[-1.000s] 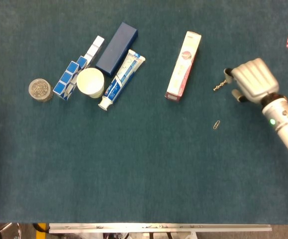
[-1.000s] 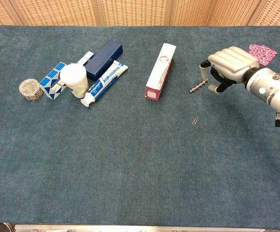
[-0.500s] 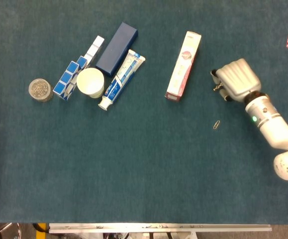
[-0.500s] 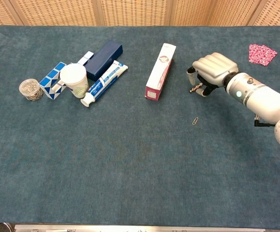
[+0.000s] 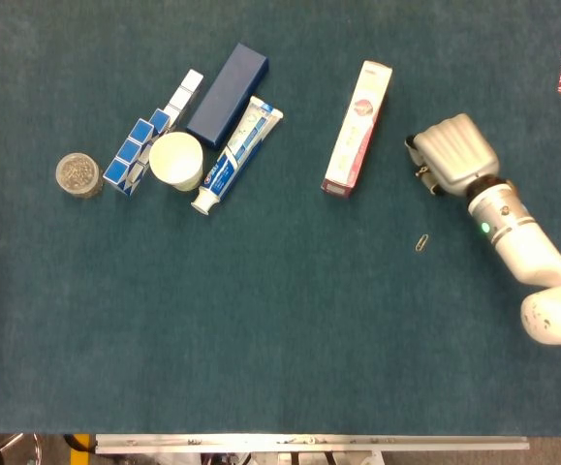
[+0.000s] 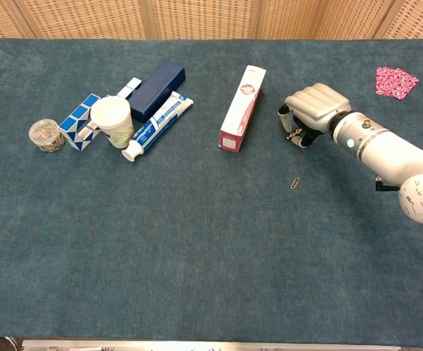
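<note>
- right hand (image 5: 451, 152), head view: it has slid leftward across the table (image 5: 290, 320) over the last second and now lies just right of the pink toothpaste box (image 5: 358, 128), back of the hand facing up, fingers curled down and inward.
- small metal chain-like piece (image 6: 294, 134), chest view: a second ago it lay in the open, stretching out to the left of the fingertips; now only a short bit shows under the curled fingers (image 6: 287, 119). the hand covers it and appears to have closed over it, though a firm grip cannot be confirmed because the palm side is hidden.
- reading of the change: the reach looks finished and the closing phase is in hand; the piece still sits at table level, so nothing shows it lifted.
- paper clip (image 5: 421, 242): unmoved on the cloth, below and a little left of the hand, apart from it.
- left hand: its fingertip showed at the left edge of the head view a second ago; it is now out of both views.
- unchanged cluster at left: toothpaste tube (image 5: 237, 155), white paper cup (image 5: 176, 160), dark blue box (image 5: 227, 94), blue-and-white twist puzzle (image 5: 151, 133), and a round jar of metal clips (image 5: 78, 174), all well apart from the hand.
- pink patterned item (image 6: 396, 80) at the far right edge: also unmoved.
</note>
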Tool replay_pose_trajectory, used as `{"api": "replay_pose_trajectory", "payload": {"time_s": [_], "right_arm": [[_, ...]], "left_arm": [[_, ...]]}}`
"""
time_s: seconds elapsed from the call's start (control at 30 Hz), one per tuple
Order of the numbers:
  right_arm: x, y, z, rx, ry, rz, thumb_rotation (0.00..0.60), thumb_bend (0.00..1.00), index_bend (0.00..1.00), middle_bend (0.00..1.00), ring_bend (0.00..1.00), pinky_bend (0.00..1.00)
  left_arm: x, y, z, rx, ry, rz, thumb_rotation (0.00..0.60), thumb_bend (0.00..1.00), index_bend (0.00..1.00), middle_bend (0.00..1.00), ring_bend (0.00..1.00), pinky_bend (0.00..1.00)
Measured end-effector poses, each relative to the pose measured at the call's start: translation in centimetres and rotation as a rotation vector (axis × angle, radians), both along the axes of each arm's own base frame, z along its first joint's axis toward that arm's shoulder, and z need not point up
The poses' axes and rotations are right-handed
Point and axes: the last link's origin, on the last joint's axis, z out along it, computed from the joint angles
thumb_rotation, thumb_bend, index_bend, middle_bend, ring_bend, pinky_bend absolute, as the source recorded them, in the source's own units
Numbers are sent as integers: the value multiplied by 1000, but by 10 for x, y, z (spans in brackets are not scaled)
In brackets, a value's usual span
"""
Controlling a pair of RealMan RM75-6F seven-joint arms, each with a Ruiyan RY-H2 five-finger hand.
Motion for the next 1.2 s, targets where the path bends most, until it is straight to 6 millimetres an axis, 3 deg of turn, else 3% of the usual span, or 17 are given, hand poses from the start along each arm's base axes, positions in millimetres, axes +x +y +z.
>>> {"api": "replay_pose_trajectory", "payload": {"time_s": [0.43, 0.77, 1.0, 1.2], "right_arm": [[-1, -2, -3, -5, 8, -5, 600, 278, 562, 864, 879, 1000], [-1, -4, -1, -16, 3, -11, 600, 341, 621, 866, 882, 1000], [-2, 1, 9, -31, -79, -46, 600, 376, 658, 880, 884, 1000], [-3, 13, 28, -35, -182, -63, 600, 384, 679, 887, 887, 1000]], "left_arm": [[-2, -1, 0, 1, 0, 8, 600, 197, 0, 0, 0, 25], [-3, -2, 0, 3, -2, 10, 600, 197, 0, 0, 0, 24], [-3, -3, 1, 4, -4, 10, 600, 197, 0, 0, 0, 25], [-2, -5, 4, 13, 0, 3, 600, 198, 0, 0, 0, 25]]}}
